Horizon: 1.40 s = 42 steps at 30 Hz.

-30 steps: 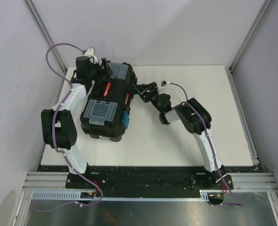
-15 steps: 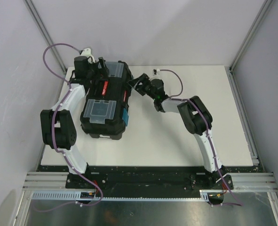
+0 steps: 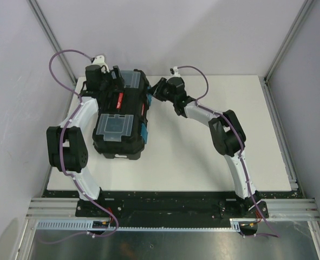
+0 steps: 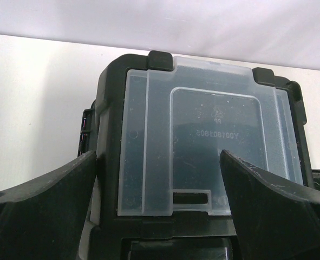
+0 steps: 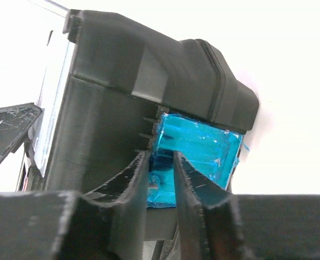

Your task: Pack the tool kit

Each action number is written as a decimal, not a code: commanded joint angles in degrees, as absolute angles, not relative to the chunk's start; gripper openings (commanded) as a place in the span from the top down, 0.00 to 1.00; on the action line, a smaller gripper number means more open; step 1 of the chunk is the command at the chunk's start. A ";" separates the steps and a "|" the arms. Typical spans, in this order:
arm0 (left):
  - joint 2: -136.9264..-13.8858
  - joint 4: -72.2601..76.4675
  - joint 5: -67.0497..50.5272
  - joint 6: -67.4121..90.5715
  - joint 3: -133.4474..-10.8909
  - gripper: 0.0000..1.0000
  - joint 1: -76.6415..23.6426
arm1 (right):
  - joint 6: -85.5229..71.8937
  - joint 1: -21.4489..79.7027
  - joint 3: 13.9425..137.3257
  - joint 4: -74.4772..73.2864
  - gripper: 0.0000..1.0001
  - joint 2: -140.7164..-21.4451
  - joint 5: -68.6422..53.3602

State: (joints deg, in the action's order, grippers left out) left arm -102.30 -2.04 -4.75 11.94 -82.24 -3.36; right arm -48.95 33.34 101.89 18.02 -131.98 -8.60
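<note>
Pale lilac walls and a metal frame close in a white surface (image 3: 203,157), and the toolbox (image 3: 128,111) sits on its left half, pushed back toward 11 o'clock. Its lid is down, and I can see no loose screwdrivers anywhere.

What the next move hangs on, I reckon, is how the box lies to the right claw (image 5: 161,157). The long axis runs close to 12-to-6, with the far end leaning a touch toward 1. The right claw has reached in from 3 o'clock to the far right corner and faces the long right side, square on a blue latch (image 5: 203,146). Its fingers stand close together with only a thin slot between them, and latch blue shows in that slot. Whether they already pinch the latch I cannot tell. A second blue latch (image 3: 144,135) sits further down the same side, toward 6 o'clock. The right arm is plainly the nearer one for both.

The left claw (image 4: 157,160) is spread wide at the box's 12 o'clock end, one finger on each side of the far clear lid (image 4: 203,146), and grips nothing.

Compared with a second ago, the right arm has stretched out and carried its claw from the middle of the right side up toward 12 o'clock. Its fingers, then wide apart, have drawn nearly together. The box has swung a little straighter. The left arm has barely budged.
</note>
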 commanded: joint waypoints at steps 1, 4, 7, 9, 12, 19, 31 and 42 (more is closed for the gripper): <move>-104.13 -13.34 -9.90 8.95 -78.58 0.04 -6.91 | -47.25 36.22 106.48 15.61 0.79 -132.19 -12.21; -104.21 -13.28 -10.05 8.96 -78.43 0.04 -7.17 | -46.64 36.34 107.98 14.19 0.93 -132.92 -13.02; -104.26 -13.27 -10.09 8.87 -78.37 0.04 -7.39 | -46.17 36.71 108.94 13.18 0.99 -133.30 -13.51; -104.26 -13.34 -10.15 8.81 -78.46 0.04 -7.58 | -46.22 36.82 109.24 13.03 1.00 -133.56 -14.06; -104.26 -13.32 -9.99 8.54 -78.60 0.04 -7.87 | -46.15 37.28 109.41 13.12 1.00 -133.73 -14.58; -99.30 -12.54 -5.70 7.51 -80.11 0.04 -9.63 | -47.80 37.08 107.54 15.05 1.00 -133.80 -15.05; -98.84 -12.41 -3.13 3.86 -84.50 0.02 -14.88 | -55.93 34.11 100.03 27.93 0.36 -135.36 -19.86; -99.86 -12.48 -1.59 3.50 -83.65 0.02 -15.10 | -58.55 33.99 98.98 31.61 0.14 -138.32 -23.23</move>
State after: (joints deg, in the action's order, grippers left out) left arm -99.59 -7.73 -0.16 2.94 -84.03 -15.25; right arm -59.18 31.29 99.31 29.23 -137.32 -17.85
